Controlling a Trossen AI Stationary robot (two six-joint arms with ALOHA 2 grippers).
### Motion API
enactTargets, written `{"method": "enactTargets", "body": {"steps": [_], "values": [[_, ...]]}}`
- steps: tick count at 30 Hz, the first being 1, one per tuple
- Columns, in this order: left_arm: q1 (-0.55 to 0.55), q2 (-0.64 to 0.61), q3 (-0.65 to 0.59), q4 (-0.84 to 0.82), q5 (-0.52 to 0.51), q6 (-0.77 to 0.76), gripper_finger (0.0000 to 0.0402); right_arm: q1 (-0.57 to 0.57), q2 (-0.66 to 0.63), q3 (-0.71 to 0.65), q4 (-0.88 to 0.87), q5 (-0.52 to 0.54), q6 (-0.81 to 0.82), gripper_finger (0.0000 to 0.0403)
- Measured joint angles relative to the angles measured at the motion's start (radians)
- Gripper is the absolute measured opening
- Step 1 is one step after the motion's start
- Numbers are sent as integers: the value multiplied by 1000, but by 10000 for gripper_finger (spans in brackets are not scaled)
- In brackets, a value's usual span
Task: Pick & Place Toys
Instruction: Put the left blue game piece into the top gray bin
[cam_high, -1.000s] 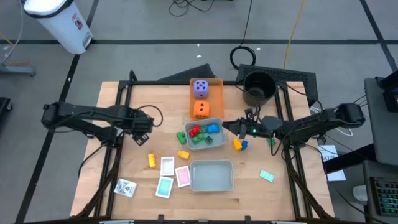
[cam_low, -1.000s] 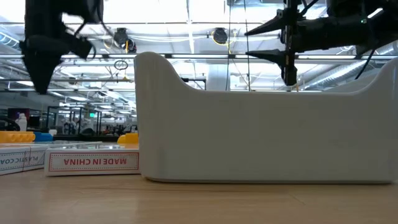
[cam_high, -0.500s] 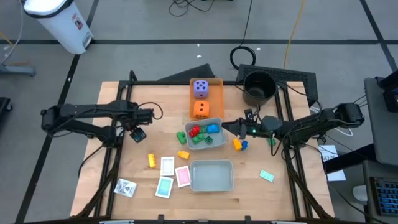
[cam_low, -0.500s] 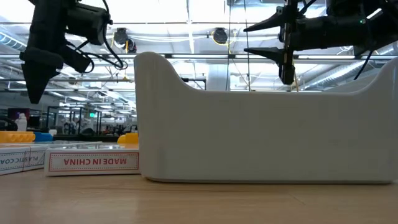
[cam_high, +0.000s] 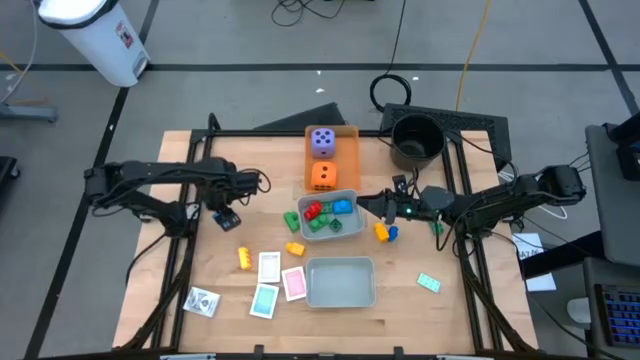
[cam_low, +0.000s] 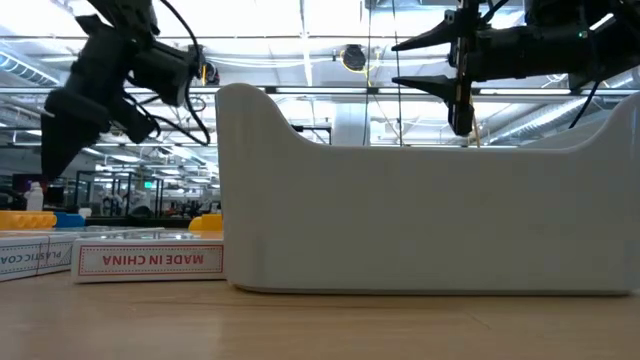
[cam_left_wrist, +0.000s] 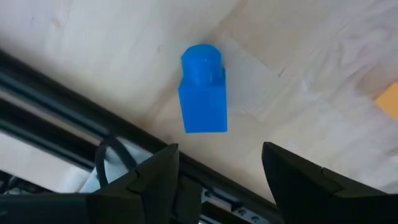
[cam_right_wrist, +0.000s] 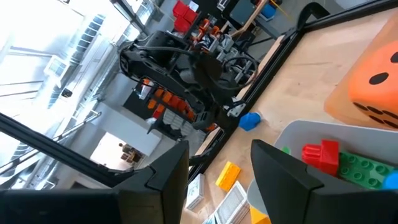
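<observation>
A blue brick (cam_left_wrist: 204, 99) lies on the bare table (cam_high: 200, 250) at the left (cam_high: 228, 217). My left gripper (cam_left_wrist: 214, 171) hangs just above it, pointing steeply down, open, with nothing between its fingers. My right gripper (cam_high: 374, 205) hovers level beside the right end of a grey tray (cam_high: 352, 228); it is open and empty (cam_low: 400, 64). That tray holds red, green and blue bricks (cam_high: 322, 212). A purple die (cam_high: 322, 141) and an orange die (cam_high: 322, 176) sit on a flat orange tray (cam_high: 348, 150).
A second grey tray (cam_high: 340, 282) stands near the front edge. Cards (cam_high: 270, 267) and two yellow bricks (cam_high: 244, 257) lie to its left. A teal card (cam_high: 428, 283) lies to its right, and small bricks (cam_high: 385, 232) lie under my right arm. A black pot (cam_high: 415, 140) stands far right.
My left gripper has sunk above the blue brick. It has also turned and tipped from pointing straight down to a slant. Its fingers have stayed apart. The right arm has kept still.
</observation>
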Motion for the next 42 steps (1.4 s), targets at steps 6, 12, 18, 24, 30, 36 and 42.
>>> {"method": "enactTargets", "body": {"steps": [6, 12, 18, 24, 30, 36, 42], "values": [[5, 68, 0, 23, -13, 8, 235, 0, 0, 0, 0, 1, -4, 166], [36, 114, 1, 34, -5, 10, 235, 0, 0, 0, 0, 1, -4, 166], [56, 139, 1, 57, -9, 16, 235, 0, 0, 0, -1, 2, -4, 166], [76, 139, -19, 58, -9, 29, 235, 0, 0, 0, -2, 1, -4, 166], [87, 139, -52, 82, -1, 40, 235, 0, 0, 0, -2, 0, -4, 166], [86, 139, -78, 121, 10, 43, 235, 0, 0, 0, -2, -1, -4, 166], [86, 139, -107, 170, 27, 33, 235, 0, 0, 0, -2, 0, -4, 166]]}}
